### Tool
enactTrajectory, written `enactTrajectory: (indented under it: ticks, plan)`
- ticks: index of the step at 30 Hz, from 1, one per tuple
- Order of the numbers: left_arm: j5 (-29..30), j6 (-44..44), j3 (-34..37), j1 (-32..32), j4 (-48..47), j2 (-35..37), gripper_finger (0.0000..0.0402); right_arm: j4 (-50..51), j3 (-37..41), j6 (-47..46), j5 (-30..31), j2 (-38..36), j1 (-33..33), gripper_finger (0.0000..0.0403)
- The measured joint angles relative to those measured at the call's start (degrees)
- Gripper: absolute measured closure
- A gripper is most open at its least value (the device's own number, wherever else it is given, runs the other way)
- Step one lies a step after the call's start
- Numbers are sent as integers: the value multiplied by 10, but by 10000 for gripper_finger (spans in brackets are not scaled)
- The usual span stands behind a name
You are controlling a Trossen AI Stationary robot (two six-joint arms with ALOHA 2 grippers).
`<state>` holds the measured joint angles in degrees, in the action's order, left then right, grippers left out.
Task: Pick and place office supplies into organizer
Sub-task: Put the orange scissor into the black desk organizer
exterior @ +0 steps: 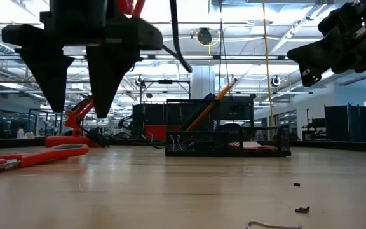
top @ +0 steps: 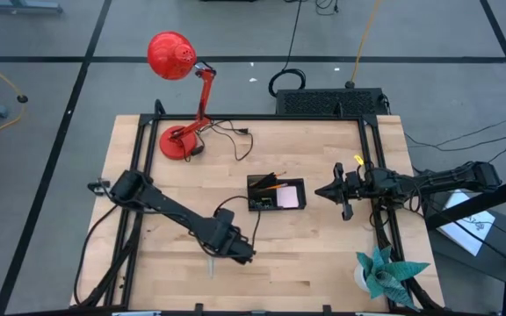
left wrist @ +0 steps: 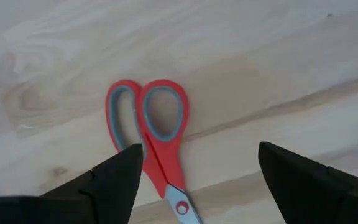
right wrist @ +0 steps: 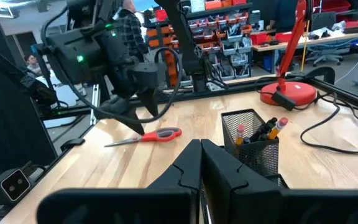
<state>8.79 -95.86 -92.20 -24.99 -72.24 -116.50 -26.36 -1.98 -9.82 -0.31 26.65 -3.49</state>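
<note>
The red-handled scissors (left wrist: 151, 134) lie flat on the bare wood of the table (top: 323, 254), near its front edge and a little left of the middle, with their two grey-lined handle loops side by side and the blades pointing toward the front of the table. The left tool (left wrist: 197, 177) hovers directly above them with its fingers spread wide, one dark finger (left wrist: 114, 177) over the outer edge of one loop and the other well off to the far side; in the low view both fingertips hang clear of the table and nothing is gripped. The organizer (top: 277, 194), a small black mesh tray, sits near the middle of the table, behind and to the right of the scissors and well apart from them. Its taller cup compartment holds orange pencils (exterior: 207, 108) leaning at a slant beside dark pens, and a pale pink pad (top: 289, 197) lies in the lower compartment. The right tool (top: 334, 192) waits in the air just right of the organizer, its fingers drawn close together and holding nothing. A few tiny black clips (exterior: 302, 209) lie loose on the table. A red desk lamp (top: 176, 61) stands at the back left and a teal paper plant (top: 385, 272) at the front right corner.
</note>
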Motion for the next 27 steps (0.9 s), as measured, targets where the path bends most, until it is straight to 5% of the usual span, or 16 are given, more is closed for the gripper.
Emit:
enactTrajectory:
  ticks: [17,27]
  plan:
    - [-15,-32,23,-3,-19,-13,196,1,0,0,0,0,0,399]
    - [-46,-7,77,2,46,-4,210,1,0,0,0,0,0,399]
